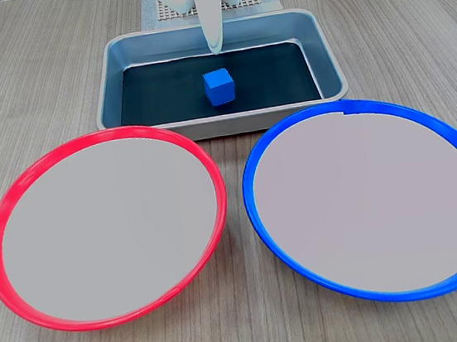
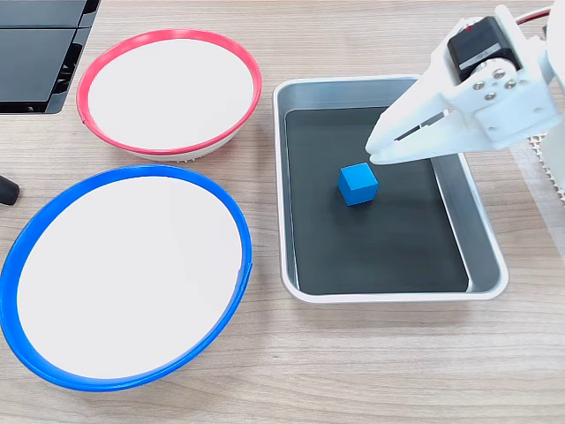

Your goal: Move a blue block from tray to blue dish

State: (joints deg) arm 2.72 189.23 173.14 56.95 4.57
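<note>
Blue block (image 1: 219, 86) sits alone near the middle of the tray's (image 1: 109, 81) dark bottom, touching nothing but that floor; both fixed views show it (image 2: 357, 184) apart from the rim. White fingers (image 2: 378, 152) hang over the tray just beside the block, their tips nearly together with only a thin slit between, holding nothing. Blue dish (image 2: 231, 212) and red dish (image 2: 252, 75) lie on the wooden desk (image 2: 353, 371) beside the tray.

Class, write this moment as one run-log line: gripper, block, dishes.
gripper: shut, above tray, empty | block: on tray floor, untouched | blue dish: empty | red dish: empty
</note>
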